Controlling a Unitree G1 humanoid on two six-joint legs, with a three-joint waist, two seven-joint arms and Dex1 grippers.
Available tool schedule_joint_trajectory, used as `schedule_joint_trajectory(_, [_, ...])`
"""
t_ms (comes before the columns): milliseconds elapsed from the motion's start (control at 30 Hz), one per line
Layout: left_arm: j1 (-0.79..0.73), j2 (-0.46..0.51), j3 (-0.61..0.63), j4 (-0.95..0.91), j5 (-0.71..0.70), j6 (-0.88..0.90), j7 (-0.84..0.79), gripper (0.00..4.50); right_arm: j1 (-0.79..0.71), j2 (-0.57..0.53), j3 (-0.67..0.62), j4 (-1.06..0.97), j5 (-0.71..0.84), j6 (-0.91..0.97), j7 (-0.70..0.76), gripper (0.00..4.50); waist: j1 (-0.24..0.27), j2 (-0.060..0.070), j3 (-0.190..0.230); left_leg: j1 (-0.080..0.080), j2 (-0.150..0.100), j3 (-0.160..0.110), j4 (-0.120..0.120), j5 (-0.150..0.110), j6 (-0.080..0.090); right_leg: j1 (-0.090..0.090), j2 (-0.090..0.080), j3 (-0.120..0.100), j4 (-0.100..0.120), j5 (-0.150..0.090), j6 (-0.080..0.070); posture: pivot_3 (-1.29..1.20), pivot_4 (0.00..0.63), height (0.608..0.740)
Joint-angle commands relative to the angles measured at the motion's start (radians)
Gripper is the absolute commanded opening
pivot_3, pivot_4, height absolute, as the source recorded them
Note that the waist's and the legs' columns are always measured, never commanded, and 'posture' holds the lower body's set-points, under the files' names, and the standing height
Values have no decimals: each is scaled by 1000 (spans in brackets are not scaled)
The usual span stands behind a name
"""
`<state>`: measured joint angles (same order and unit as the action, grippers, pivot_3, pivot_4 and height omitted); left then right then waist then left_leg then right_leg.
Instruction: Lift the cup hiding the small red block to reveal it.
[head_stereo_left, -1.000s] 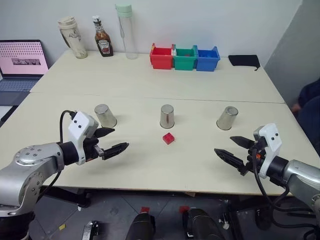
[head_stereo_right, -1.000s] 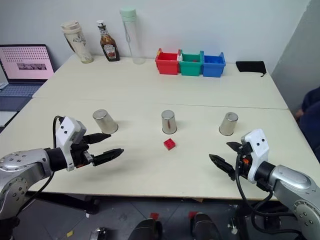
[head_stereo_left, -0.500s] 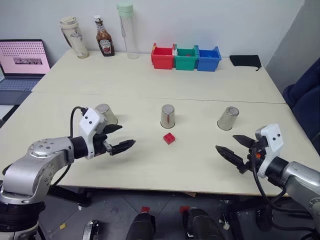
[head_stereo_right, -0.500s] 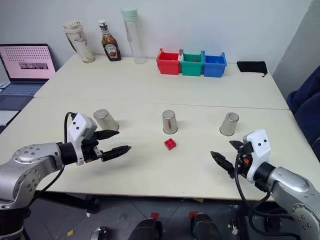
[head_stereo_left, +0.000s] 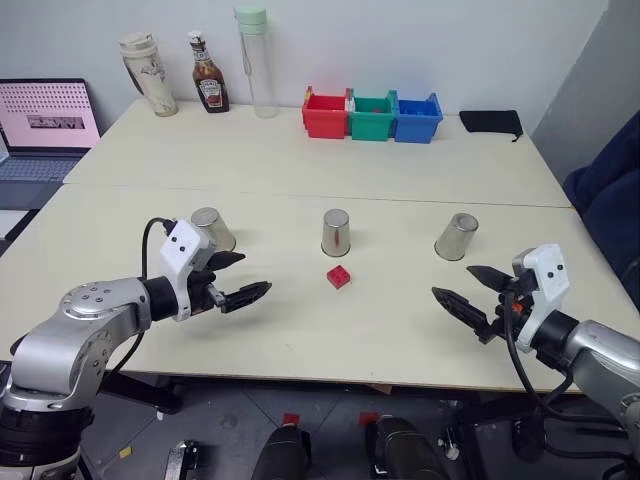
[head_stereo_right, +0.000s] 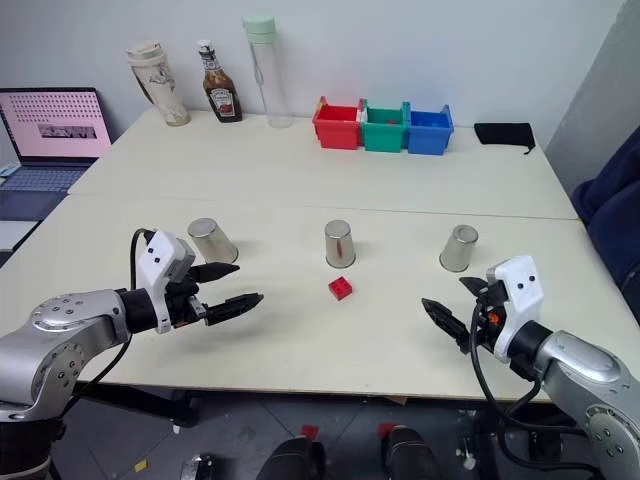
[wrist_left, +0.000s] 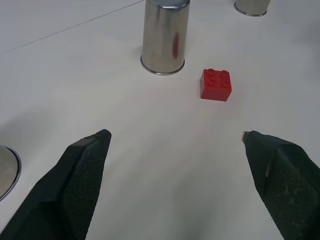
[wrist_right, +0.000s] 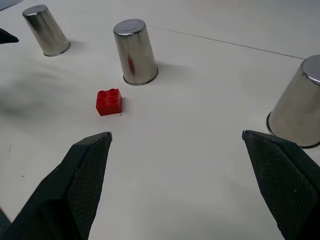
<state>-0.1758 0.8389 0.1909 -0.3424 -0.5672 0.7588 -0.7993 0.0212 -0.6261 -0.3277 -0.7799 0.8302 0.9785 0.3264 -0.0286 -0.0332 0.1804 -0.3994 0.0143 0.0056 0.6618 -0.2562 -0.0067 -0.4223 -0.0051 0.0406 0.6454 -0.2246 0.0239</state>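
Three silvery steel cups stand upside down in a row on the table: left cup (head_stereo_left: 212, 228), middle cup (head_stereo_left: 336, 232), right cup (head_stereo_left: 456, 236). The small red block (head_stereo_left: 339, 277) lies uncovered on the table just in front of the middle cup, and it also appears in the left wrist view (wrist_left: 215, 84). My left gripper (head_stereo_left: 255, 272) hovers open above the table, to the front right of the left cup, pointing toward the block. My right gripper (head_stereo_left: 452, 281) hovers open in front of the right cup. Neither gripper touches anything.
Along the back of the table stand a beige travel mug (head_stereo_left: 145, 75), a sauce bottle (head_stereo_left: 208, 75), a tall clear bottle (head_stereo_left: 255, 65), red (head_stereo_left: 323, 113), green (head_stereo_left: 371, 116) and blue (head_stereo_left: 415, 118) bins, and a black pouch (head_stereo_left: 488, 121). A laptop (head_stereo_left: 45, 120) sits far left.
My left arm has reached out, bringing its gripper slightly to the right, toward the block. The right gripper, the cups and the block have stayed put.
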Motion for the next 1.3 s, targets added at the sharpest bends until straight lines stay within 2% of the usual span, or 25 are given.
schedule_joint_trajectory(33, [-5,12,36,-12,-3,-9,2,4500,-9,-14,-11,-28,19,-2,-14,4435,0,0,0,0,0,0,0,0,0,0,0,0,0,0,0,0,150,740])
schedule_joint_trajectory(1033, [-26,26,75,-40,-42,74,29,4500,-152,25,13,47,128,28,-141,4435,0,0,0,0,0,0,0,0,0,0,0,0,0,0,0,0,150,740])
schedule_joint_trajectory(1300, [-29,28,39,-35,-20,55,15,4500,-142,12,6,56,123,23,-136,4435,0,0,0,0,0,0,0,0,0,0,1,0,0,0,0,0,150,740])
